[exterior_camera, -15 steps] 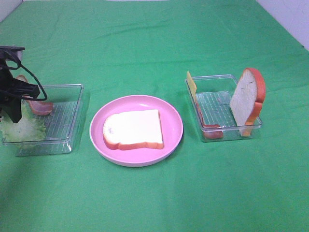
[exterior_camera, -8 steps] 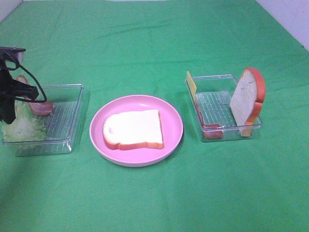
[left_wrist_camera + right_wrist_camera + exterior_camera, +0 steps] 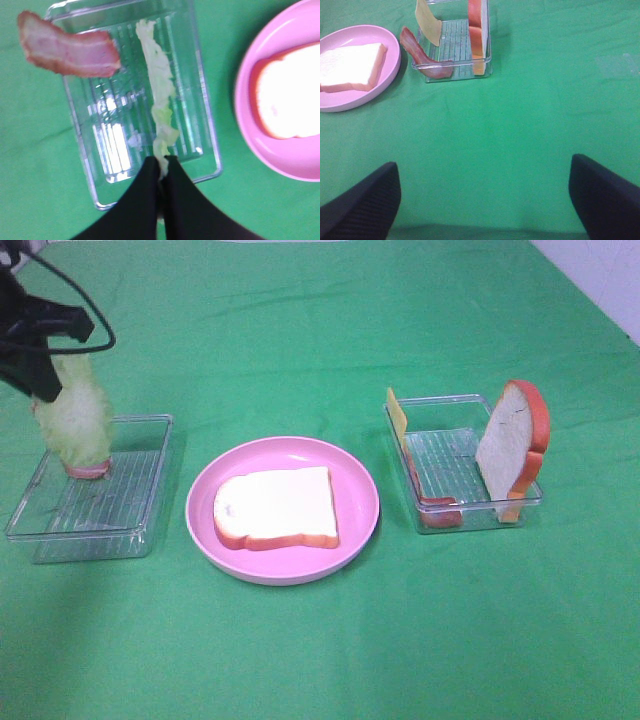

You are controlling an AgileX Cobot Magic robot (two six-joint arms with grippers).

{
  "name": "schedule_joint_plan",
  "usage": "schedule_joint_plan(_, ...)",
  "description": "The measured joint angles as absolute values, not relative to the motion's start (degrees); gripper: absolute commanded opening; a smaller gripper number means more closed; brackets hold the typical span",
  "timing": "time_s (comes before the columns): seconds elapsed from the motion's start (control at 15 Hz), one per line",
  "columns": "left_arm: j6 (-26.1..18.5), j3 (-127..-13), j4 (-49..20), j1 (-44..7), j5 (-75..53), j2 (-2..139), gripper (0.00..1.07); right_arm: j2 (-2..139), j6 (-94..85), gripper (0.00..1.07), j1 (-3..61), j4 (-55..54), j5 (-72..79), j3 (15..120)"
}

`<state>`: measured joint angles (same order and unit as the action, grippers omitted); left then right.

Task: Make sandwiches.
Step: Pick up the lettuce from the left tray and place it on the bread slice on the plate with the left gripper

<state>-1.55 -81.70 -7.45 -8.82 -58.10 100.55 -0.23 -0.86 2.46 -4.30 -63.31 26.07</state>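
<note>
Here the left pincer (image 3: 161,164) pinches the lettuce leaf (image 3: 160,95), which hangs beneath it.

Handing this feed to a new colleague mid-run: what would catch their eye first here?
First, the pale green lettuce leaf dangling from the shut left claw above the left clear tray, which also holds a bacon strip. Next, the pink plate in the middle with one bread slice flat on it. At right, a second bread slice stands on edge in the other tray.
</note>
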Motion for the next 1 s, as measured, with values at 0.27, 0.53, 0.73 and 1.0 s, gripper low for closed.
schedule_joint_plan(0.27,-6.6,-89.0,-18.3,-15.4,-59.7,100.5,0.0,-0.2,-0.9,0.87,2.5,-4.3,-63.3,26.1)
schedule_joint_plan(0.53,-11.8,-89.6,-30.1,-19.1,-59.8,104.9,0.0,-0.2,-0.9,0.87,2.5,-4.3,-63.3,26.1)
schedule_joint_plan(0.73,-18.5,-89.6,-37.9,-22.5,-59.4,110.0,0.0,-0.2,-0.9,0.87,2.5,-4.3,-63.3,26.1)
schedule_joint_plan(1.0,-22.9,-90.9,-44.1,-25.6,-57.9,117.4,0.0,-0.2,-0.9,0.87,2.5,-4.3,-63.3,26.1)
